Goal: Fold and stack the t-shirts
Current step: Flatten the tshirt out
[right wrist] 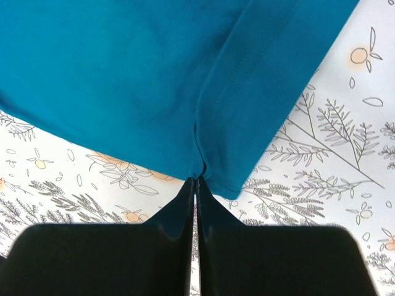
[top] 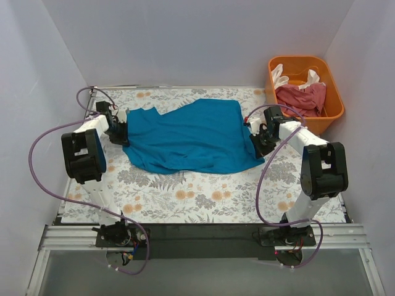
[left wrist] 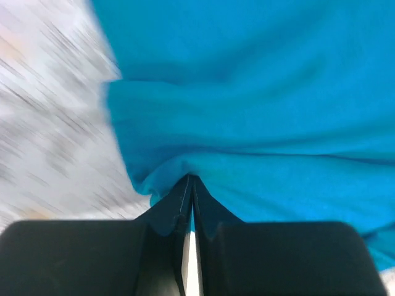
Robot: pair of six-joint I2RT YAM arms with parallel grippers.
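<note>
Teal-blue t-shirt [top: 191,137], lying mid-table, is being pinched at its 9 o'clock edge by the clenched left gripper [left wrist: 190,180] and at its 4 o'clock corner by the clenched right gripper [right wrist: 197,180], probably to tension it flat for folding.

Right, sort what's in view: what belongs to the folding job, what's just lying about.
Job: teal shirt; pink shirt and white shirt, in the orange tub; left gripper and right gripper, both shut on the teal shirt.
Lying about: orange tub; floral table cover.
</note>
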